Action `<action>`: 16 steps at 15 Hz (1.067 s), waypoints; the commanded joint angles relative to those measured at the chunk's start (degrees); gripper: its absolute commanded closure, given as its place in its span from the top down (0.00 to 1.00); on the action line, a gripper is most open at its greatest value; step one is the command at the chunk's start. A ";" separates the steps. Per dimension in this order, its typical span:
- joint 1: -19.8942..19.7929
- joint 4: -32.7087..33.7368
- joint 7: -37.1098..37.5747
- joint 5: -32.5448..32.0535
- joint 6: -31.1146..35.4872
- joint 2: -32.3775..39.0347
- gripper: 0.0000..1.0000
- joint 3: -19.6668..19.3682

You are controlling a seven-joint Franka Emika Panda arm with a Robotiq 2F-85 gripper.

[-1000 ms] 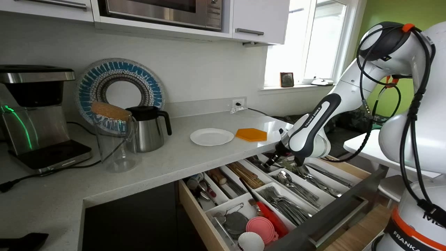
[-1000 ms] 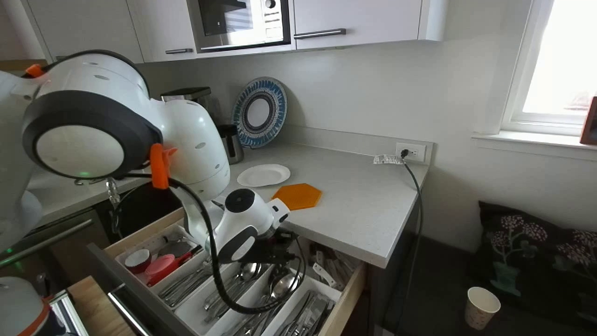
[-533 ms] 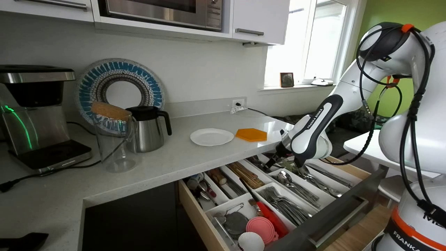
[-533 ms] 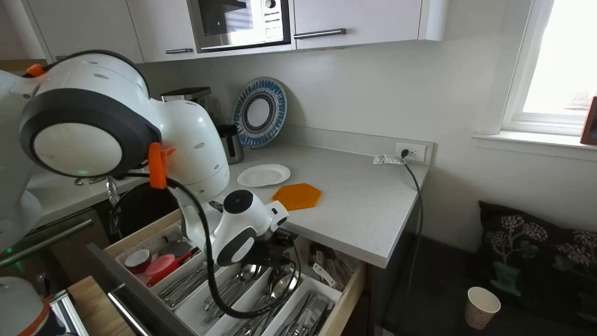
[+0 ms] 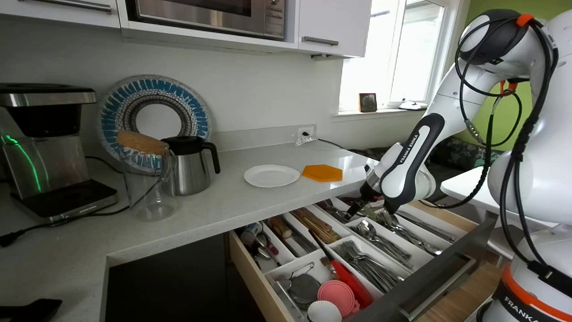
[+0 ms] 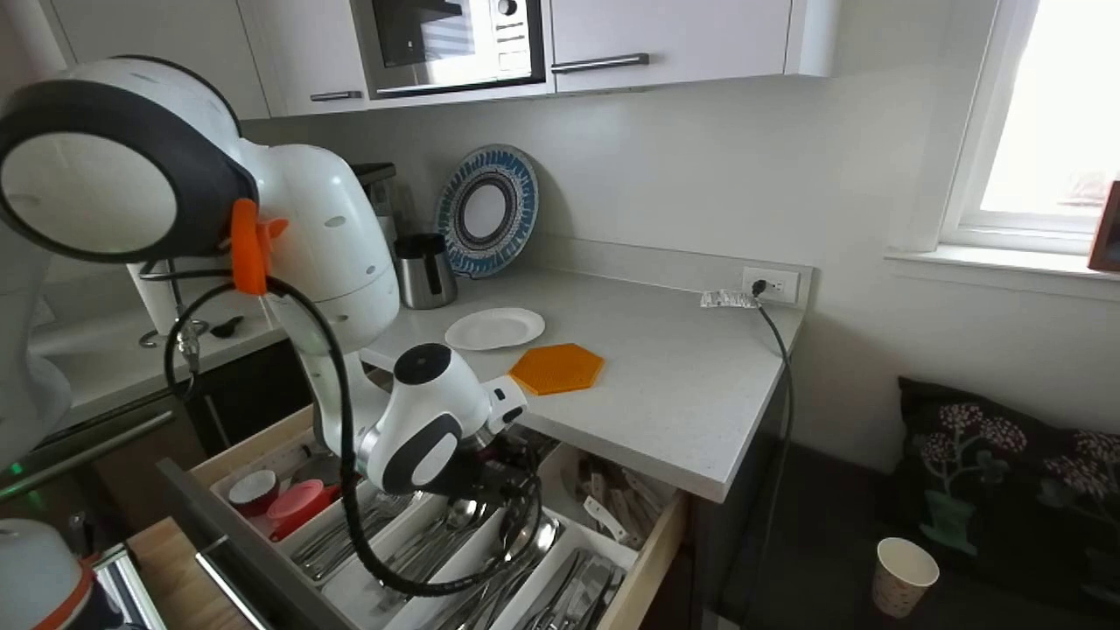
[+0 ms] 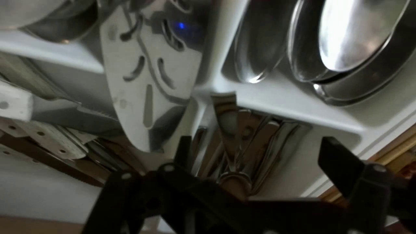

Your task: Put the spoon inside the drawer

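Observation:
The pulled-out drawer (image 5: 254,275) holds cutlery in its long compartments in both exterior views. My gripper (image 5: 348,217) points down into its back part, near the counter's edge. In the wrist view the gripper (image 7: 256,146) is open, its black fingers wide apart and nothing held between them. Below that gap lie metal utensils and a wooden-handled tool (image 7: 226,117). Spoon bowls (image 7: 354,39) rest in the neighbouring compartment, and spoons (image 5: 366,229) also show in an exterior view. Which of them is the task's spoon I cannot tell.
The counter (image 6: 647,376) overhangs the drawer's back, close to my wrist. On it are a white plate (image 5: 271,175) and an orange hexagonal mat (image 5: 322,172). A slotted server (image 7: 149,81) and knives (image 7: 52,139) lie beside the gripper inside the drawer.
My arm has drawn back toward its base, its elbow higher, and the gripper has opened. The drawer has slid outward slightly with its contents.

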 commanded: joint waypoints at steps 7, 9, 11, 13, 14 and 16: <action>-2.06 -13.76 3.27 0.16 -1.31 -14.19 1.00 -0.82; -3.29 -17.47 4.36 -0.18 -1.17 -17.58 1.00 0.23; -3.82 -21.32 5.51 0.26 -0.67 -21.89 1.00 0.35; -4.56 -17.31 11.28 -5.01 -3.26 -21.45 1.00 -0.51; -5.70 -17.08 14.13 -7.01 -3.22 -22.75 1.00 -0.05; -7.56 -16.23 20.37 -11.85 -3.33 -24.74 1.00 0.44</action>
